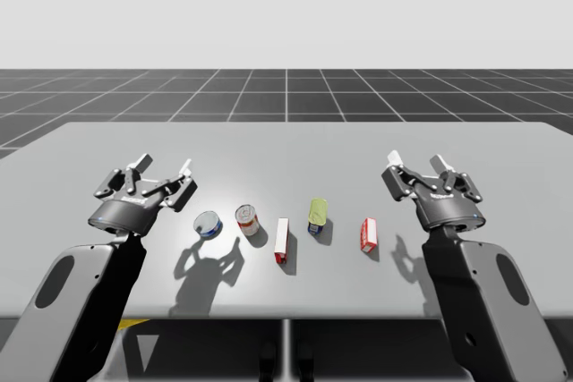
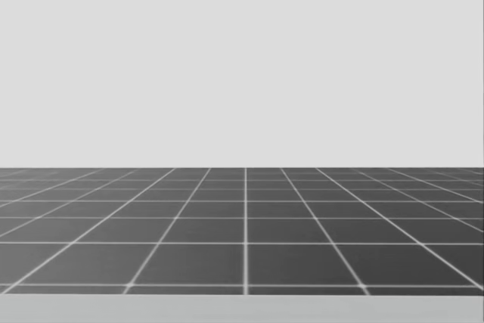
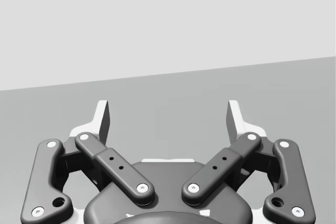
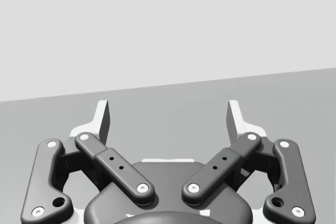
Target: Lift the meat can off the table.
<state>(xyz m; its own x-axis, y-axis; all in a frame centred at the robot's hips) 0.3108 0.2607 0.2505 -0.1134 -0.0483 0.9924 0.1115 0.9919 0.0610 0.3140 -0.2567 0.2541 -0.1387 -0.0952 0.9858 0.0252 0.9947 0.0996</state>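
The meat can (image 1: 317, 215), a small rounded-oblong can with a yellow-green top and blue side, stands on the grey table (image 1: 286, 145) a little right of centre. My left gripper (image 1: 166, 169) hovers open over the table's left part, well left of the can. My right gripper (image 1: 415, 162) hovers open to the can's right, a short way beyond a red box. In the left wrist view my left gripper (image 3: 168, 116) stands open with bare table between its fingers (image 3: 102, 119). The right wrist view shows my right gripper (image 4: 168, 116) open the same way.
A row of items flanks the meat can: a low blue round can (image 1: 207, 223), a red-and-white round can (image 1: 247, 219), a slim red-and-white box (image 1: 282, 241), and a red box (image 1: 368, 234) on the right. The table's far half is bare. The head view looks over a dark grid floor (image 2: 242, 225).
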